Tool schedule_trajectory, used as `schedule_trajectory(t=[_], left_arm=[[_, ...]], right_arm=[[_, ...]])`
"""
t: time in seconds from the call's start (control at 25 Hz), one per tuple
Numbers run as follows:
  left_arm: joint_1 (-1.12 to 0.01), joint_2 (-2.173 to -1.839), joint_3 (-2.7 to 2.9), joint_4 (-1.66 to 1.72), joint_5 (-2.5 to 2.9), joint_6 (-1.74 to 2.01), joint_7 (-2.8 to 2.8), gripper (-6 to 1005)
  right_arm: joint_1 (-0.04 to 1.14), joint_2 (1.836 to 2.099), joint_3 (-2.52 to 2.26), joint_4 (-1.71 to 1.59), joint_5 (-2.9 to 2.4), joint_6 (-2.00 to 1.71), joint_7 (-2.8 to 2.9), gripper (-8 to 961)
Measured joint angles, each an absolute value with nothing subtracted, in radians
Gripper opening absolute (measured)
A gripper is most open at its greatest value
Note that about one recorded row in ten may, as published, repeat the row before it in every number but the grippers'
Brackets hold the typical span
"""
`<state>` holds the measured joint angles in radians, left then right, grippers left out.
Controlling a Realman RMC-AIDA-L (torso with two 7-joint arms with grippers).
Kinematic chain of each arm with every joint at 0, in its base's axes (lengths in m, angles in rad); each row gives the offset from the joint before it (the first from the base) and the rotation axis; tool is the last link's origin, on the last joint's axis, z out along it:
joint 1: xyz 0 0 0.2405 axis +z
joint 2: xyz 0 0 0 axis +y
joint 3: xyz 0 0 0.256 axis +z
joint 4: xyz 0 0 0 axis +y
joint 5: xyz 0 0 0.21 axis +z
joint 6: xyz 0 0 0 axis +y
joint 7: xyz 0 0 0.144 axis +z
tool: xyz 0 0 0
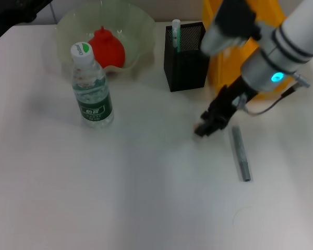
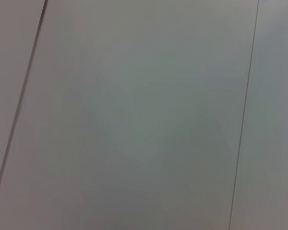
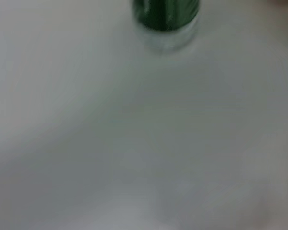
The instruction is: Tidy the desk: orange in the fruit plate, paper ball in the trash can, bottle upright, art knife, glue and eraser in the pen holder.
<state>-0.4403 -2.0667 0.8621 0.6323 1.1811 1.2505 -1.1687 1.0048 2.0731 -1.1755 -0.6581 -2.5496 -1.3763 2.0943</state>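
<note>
Right gripper (image 1: 206,126) low on the white desk (image 1: 146,198) beside the grey stick-shaped art knife (image 1: 240,154); can't tell its fingers' state. Likely the step of getting a small thing into the black mesh pen holder (image 1: 186,65).

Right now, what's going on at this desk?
The robot is tidying a white desk. Its right gripper is low over the desk, just beside a grey art knife that lies flat. The bottle already stands upright, and a red-orange fruit sits in the fruit plate. The black pen holder has a white and green stick in it. The left arm is parked at the far left edge.
</note>
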Motion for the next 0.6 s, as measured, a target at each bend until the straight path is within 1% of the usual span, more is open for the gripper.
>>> schedule_trajectory(t=[0.16,0.24,0.32,0.4,0.48,0.6], left_arm=[[-0.440,-2.068,0.862,0.634,1.181,1.250,-1.168,757],[-0.440,-2.068,0.860,0.634,1.181,1.250,-1.163,757],[-0.439,-2.068,0.858,0.630,1.181,1.248,-1.160,757],[-0.439,-2.068,0.856,0.627,1.181,1.246,-1.158,757],[-0.439,-2.068,0.856,0.626,1.181,1.244,-1.157,757],[-0.438,-2.068,0.855,0.626,1.181,1.248,-1.156,757]], right_arm=[[0.932,2.068,-0.950,-0.773,-2.457,-1.409,2.050,443],[0.876,2.067,-0.861,-0.803,-2.322,-1.374,1.992,443],[0.815,2.070,-0.822,-0.802,-2.128,-1.283,1.894,442],[0.781,2.075,-0.829,-0.779,-1.995,-1.210,1.804,442],[0.771,2.080,-0.857,-0.716,-1.875,-1.136,1.681,441],[0.791,2.082,-0.894,-0.602,-1.773,-1.049,1.521,441]])
